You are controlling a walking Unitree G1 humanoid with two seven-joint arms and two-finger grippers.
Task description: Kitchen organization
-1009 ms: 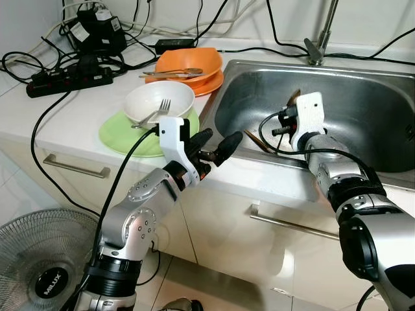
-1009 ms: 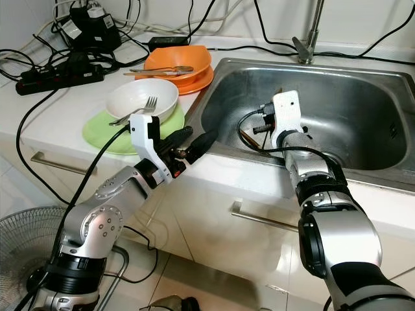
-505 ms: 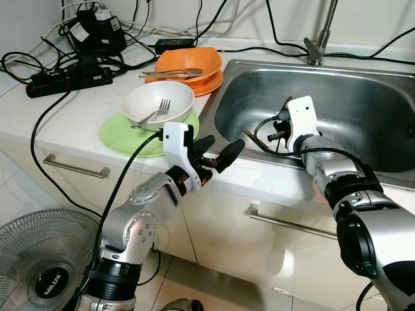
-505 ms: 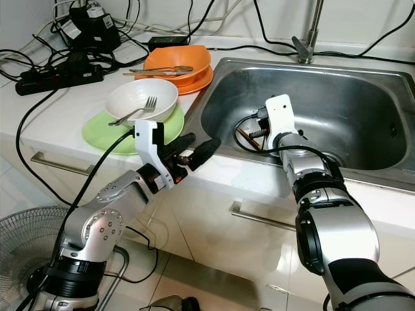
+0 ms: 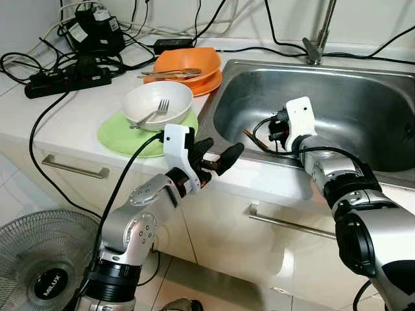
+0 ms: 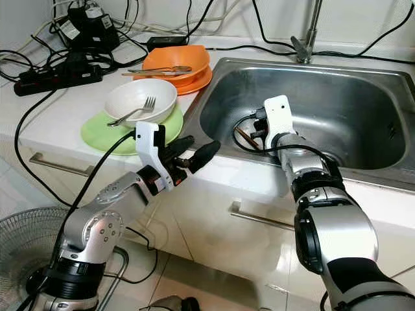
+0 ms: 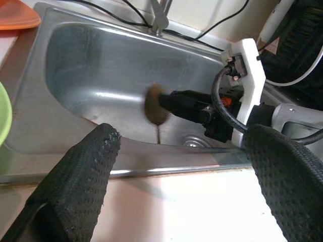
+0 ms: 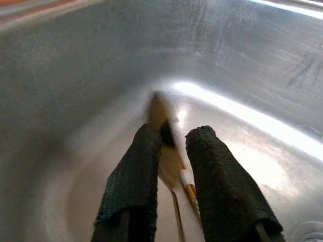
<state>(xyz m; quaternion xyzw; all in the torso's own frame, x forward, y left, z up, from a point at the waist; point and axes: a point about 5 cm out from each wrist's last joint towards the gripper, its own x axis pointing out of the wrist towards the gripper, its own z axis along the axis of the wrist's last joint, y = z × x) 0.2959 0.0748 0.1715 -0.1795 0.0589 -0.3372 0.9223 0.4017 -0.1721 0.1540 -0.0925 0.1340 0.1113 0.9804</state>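
Most of the tidying looked unfinished. The right claw (image 8: pixel 169 146) was down in the sink (image 5: pixel 363 84), at three o'clock of the dishes, its fingers releasing a blurred brown utensil (image 7: pixel 155 105), seemingly a wooden spoon; chopsticks (image 8: pixel 187 189) lay on the sink floor beneath. The left claw (image 5: pixel 217 155) hovered spread and empty over the surface (image 5: pixel 58 110) edge. At ten o'clock, the white bowl (image 5: pixel 157 103) with its fork (image 5: pixel 155 111) sat on a green plate (image 5: pixel 123 136), orange dishes (image 5: pixel 188 65) behind

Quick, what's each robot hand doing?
Left hand: open, empty, above the counter edge.
Right hand: in the sink, letting go of a wooden spoon.
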